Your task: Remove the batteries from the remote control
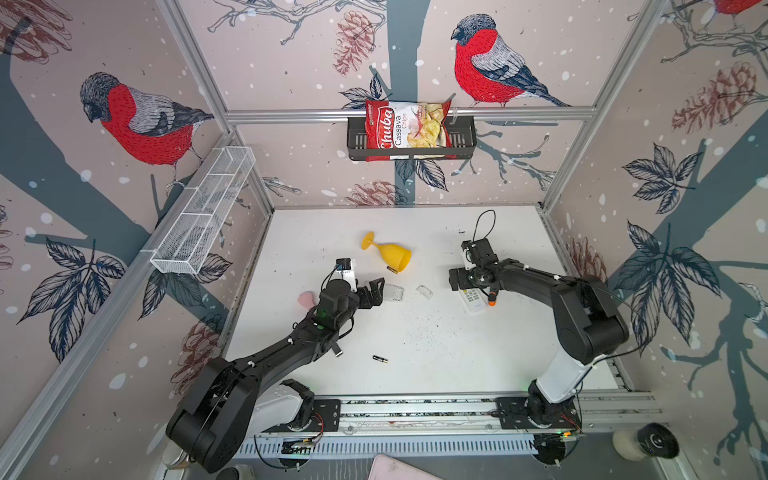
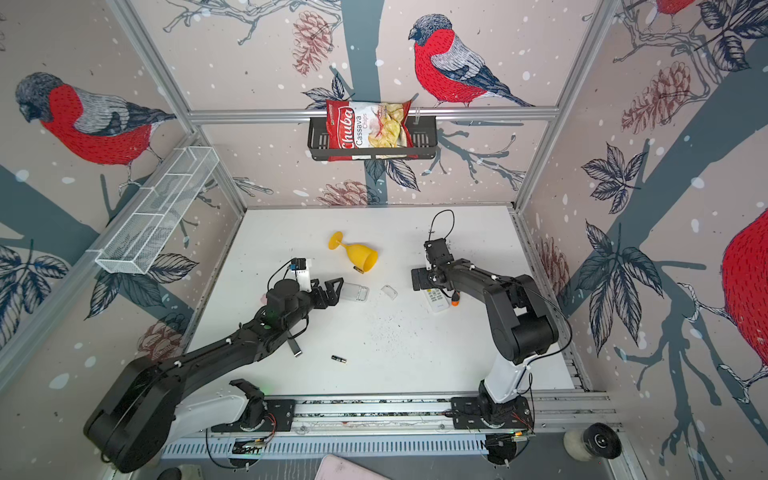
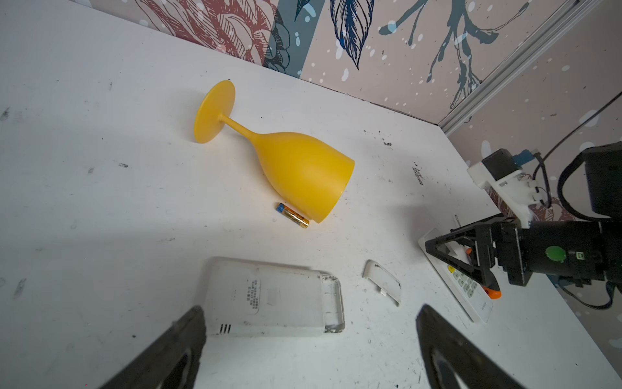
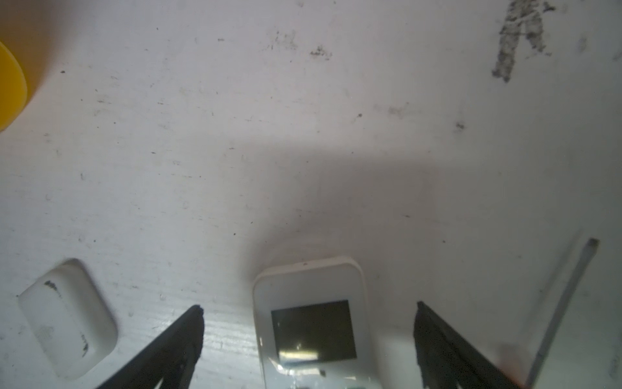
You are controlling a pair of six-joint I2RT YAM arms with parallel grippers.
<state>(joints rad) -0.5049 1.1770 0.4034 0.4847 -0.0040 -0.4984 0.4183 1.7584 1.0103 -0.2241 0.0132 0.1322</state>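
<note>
One battery (image 3: 292,215) lay just beside the rim of the lone yellow goblet (image 3: 296,168), a second battery (image 1: 380,359) alone near the bench (image 1: 449,365) front edge. Both claws gaped wide and empty: the left claw (image 3: 309,320) beside one face-down remote (image 3: 269,299), the right claw (image 4: 308,313) straddling a face-up remote (image 4: 303,283).

a scuffed white table (image 1: 415,332) sits boxed in by walls (image 1: 291,50) papered with red bullfinches (image 1: 486,62) and pine cones (image 1: 353,41), framed by aluminium rails (image 1: 291,115). behind the table a black wall basket (image 1: 464,139) hangs on a rail. left of the table hangs a white mesh basket (image 1: 203,212). the light is soft and even.
</note>
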